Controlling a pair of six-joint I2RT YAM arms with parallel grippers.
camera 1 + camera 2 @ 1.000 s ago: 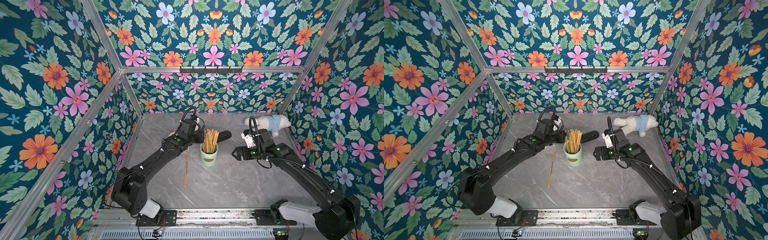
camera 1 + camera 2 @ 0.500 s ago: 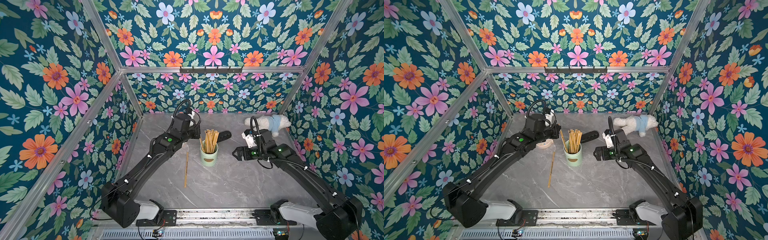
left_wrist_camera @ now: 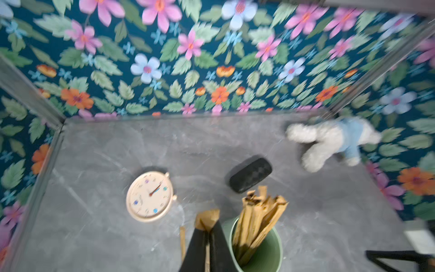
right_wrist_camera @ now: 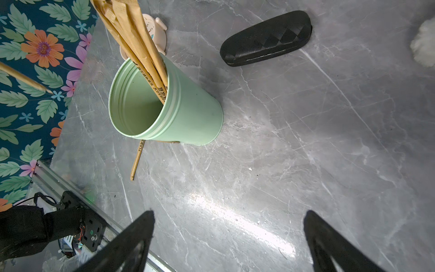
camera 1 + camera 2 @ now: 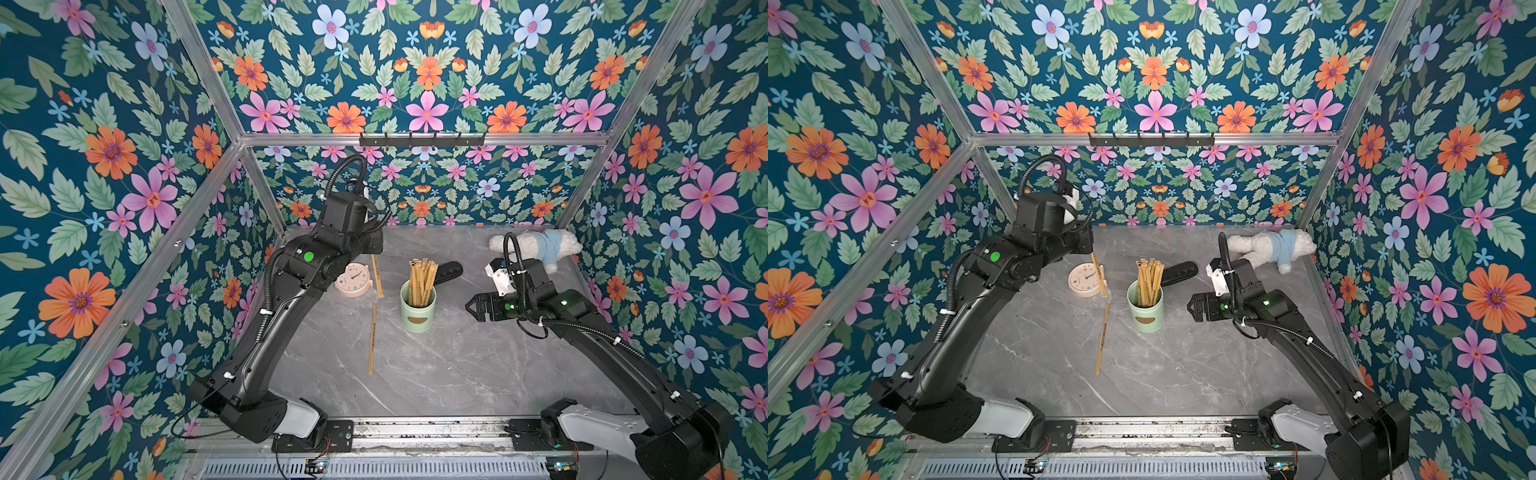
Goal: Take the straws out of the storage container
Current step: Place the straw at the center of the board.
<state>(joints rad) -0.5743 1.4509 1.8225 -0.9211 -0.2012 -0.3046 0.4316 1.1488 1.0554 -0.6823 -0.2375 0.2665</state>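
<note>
Our left gripper [image 3: 207, 235] pinches one straw [image 5: 377, 276], clear of the cup [image 5: 417, 309] just beside it, where the other straws [image 5: 422, 280] stand. Our right gripper [image 4: 228, 214] hangs spread, empty. Next, we judge, we lower and release near the loose straw [image 5: 372, 338] below.

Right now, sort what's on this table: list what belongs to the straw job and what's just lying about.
Job: straws, storage container, held straw in left gripper, loose straw on table.
Lying about: clock, black case, plush toy.
</note>
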